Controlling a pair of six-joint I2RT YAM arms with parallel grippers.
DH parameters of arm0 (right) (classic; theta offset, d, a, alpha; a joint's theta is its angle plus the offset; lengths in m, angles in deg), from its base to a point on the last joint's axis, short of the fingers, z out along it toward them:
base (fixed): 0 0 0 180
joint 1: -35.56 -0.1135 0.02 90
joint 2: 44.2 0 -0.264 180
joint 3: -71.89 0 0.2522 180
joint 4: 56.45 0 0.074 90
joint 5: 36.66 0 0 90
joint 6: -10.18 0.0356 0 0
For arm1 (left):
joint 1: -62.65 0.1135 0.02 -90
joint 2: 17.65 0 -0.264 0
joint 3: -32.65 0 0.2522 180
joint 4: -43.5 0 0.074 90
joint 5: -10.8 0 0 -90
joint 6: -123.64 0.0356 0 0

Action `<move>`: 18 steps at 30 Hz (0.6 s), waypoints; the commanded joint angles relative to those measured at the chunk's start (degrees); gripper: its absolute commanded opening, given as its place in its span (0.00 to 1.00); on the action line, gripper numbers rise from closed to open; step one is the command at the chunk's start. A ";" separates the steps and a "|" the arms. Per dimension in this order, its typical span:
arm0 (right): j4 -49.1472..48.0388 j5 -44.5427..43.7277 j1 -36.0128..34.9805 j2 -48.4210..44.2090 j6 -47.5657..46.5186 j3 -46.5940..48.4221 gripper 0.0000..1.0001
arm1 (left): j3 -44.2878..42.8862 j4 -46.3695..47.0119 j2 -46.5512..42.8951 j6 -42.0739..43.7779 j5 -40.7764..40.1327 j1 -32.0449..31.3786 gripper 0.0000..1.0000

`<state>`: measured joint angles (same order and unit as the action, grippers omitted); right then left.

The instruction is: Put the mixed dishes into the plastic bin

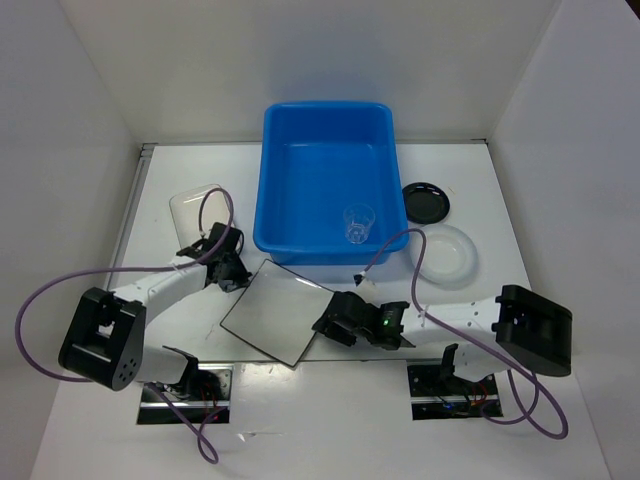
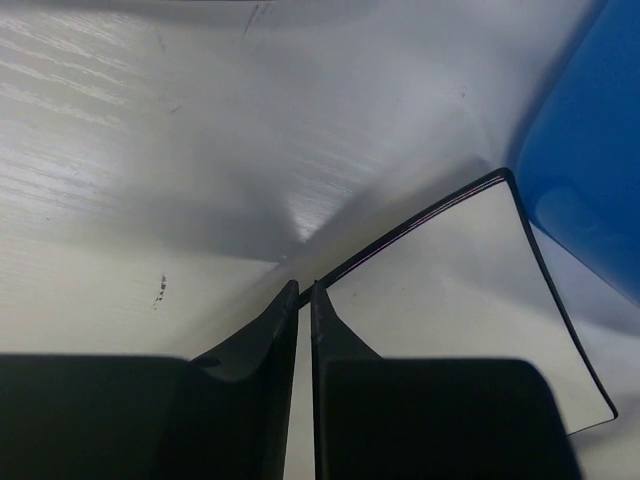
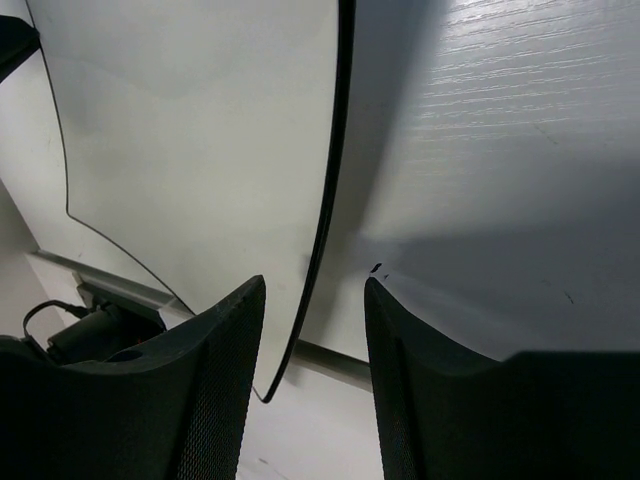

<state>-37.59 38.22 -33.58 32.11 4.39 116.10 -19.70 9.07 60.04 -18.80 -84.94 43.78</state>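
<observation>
The flat square white plate with a thin dark rim [image 1: 275, 312] is tilted in front of the blue plastic bin [image 1: 325, 170]. My left gripper [image 1: 237, 272] is shut on its left edge. In the left wrist view the gripper [image 2: 305, 290] pinches the plate's rim [image 2: 460, 300]. My right gripper [image 1: 333, 322] is open at the plate's right edge. In the right wrist view that gripper [image 3: 313, 285] straddles the plate's edge [image 3: 200, 130] without touching it. A small clear cup [image 1: 358, 222] stands inside the bin.
A small black round plate [image 1: 425, 202] and a translucent round dish [image 1: 443, 255] lie right of the bin. A white rounded-rectangle plate [image 1: 195, 210] lies left of it. The bin's wall [image 2: 590, 170] is close on the right of the left gripper.
</observation>
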 commanded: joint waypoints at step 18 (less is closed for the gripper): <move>-6.07 -5.80 -0.55 7.35 3.51 1.62 0.50 | 0.62 -3.50 4.49 2.43 -1.82 -1.08 0.07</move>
<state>-42.07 35.91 -33.56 37.58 7.38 116.45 -20.77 10.27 61.76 -18.56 -85.42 43.32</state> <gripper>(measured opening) 0.502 0.071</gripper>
